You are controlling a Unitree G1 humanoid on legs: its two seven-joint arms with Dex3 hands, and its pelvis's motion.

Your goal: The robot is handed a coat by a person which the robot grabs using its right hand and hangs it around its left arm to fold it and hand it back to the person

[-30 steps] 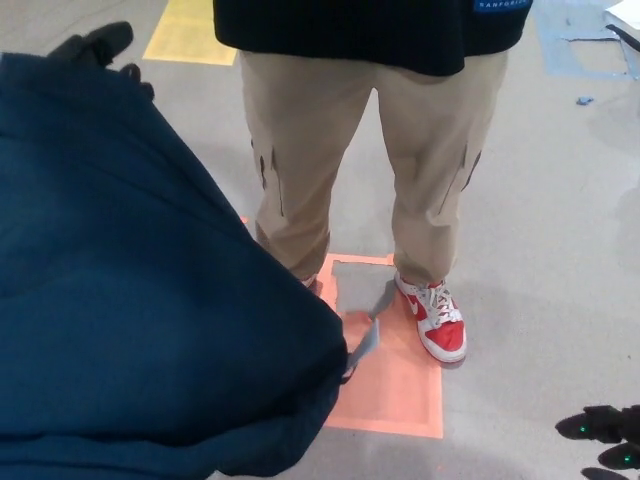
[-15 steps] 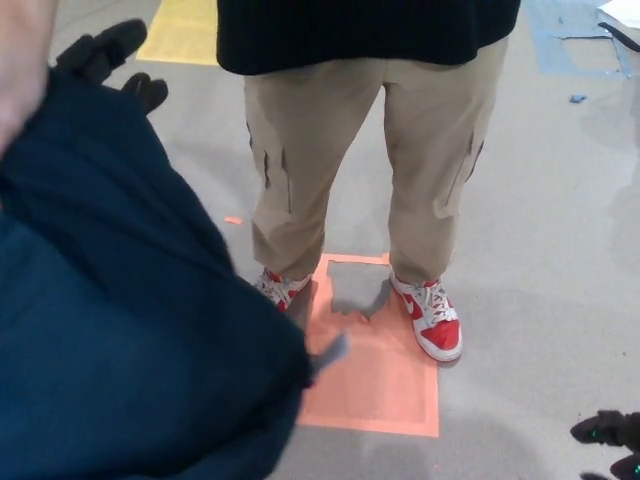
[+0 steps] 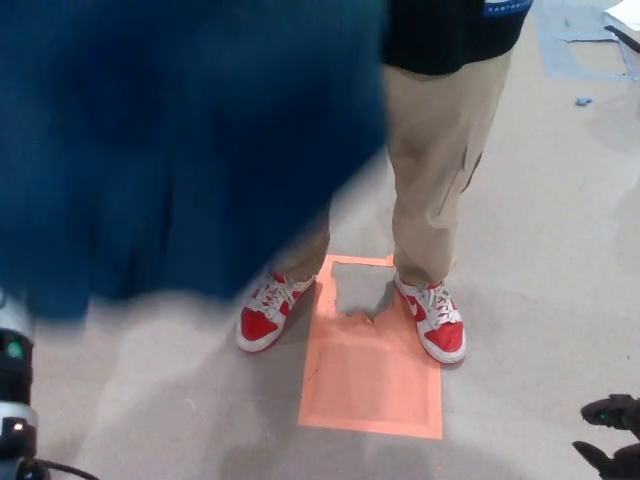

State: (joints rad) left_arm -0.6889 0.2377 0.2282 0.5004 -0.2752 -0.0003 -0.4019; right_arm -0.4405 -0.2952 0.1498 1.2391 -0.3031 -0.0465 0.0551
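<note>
1. Grey floor (image 3: 560, 250) bears an orange square (image 3: 370, 375) at the person's (image 3: 435, 170) feet.
2. Navy coat (image 3: 180, 140), draped low a moment ago, now swings blurred and high at upper left: probably the hand-back.
3. Right hand (image 3: 612, 445) is empty with fingers released; left hand unseen.

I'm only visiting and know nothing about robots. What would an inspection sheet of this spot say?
Surface: grey floor with an orange square.
Job's things: blue coat, blurred, high up, covering part of the person.
Clutter: small blue scrap.
Robot hands: right robot hand open and empty, low at the edge; left not in view.
Cables: thin black cable beside the robot's left arm.
Surroundings: blue tape on the floor.
</note>
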